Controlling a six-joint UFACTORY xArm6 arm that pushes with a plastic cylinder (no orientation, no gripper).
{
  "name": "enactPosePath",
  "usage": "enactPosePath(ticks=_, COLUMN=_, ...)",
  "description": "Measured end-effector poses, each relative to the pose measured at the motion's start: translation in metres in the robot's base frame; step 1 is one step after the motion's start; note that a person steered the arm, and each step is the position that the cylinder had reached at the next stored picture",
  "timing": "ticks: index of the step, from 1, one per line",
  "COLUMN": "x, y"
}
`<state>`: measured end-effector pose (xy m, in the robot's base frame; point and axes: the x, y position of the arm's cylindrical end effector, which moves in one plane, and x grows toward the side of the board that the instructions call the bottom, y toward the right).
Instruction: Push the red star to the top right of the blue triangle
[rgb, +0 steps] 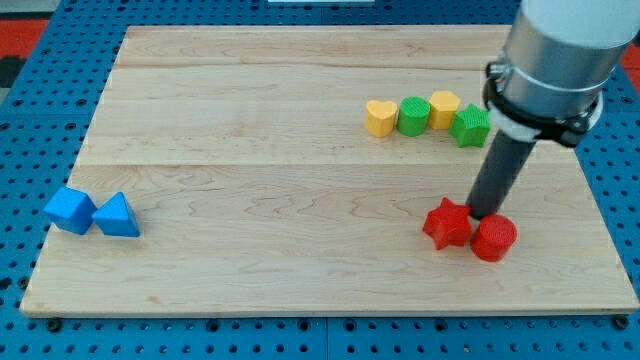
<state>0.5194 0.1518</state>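
The red star lies at the view's lower right on the wooden board. The blue triangle lies far away at the view's left edge of the board. My tip is down at the board, just to the right of the red star and touching or nearly touching it, right behind a red cylinder-like block. The rod rises from there to the arm's grey body at the view's top right.
A blue cube touches the blue triangle's left side. A row at the upper right holds a yellow heart, a green block, a yellow block and a green star.
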Motion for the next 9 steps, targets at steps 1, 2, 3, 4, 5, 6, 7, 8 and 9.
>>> enactPosePath(ticks=1, x=0.001, y=0.039)
enactPosePath(ticks=2, x=-0.032, y=0.073)
enactPosePath(ticks=3, x=-0.001, y=0.143)
enactPosePath(ticks=4, x=0.025, y=0.137)
enactPosePath(ticks=5, x=0.067, y=0.131)
enactPosePath(ticks=6, x=0.059, y=0.055)
enactPosePath(ticks=7, x=0.042, y=-0.008)
enactPosePath(ticks=8, x=0.026, y=0.015)
enactPosePath(ticks=9, x=0.026, y=-0.07)
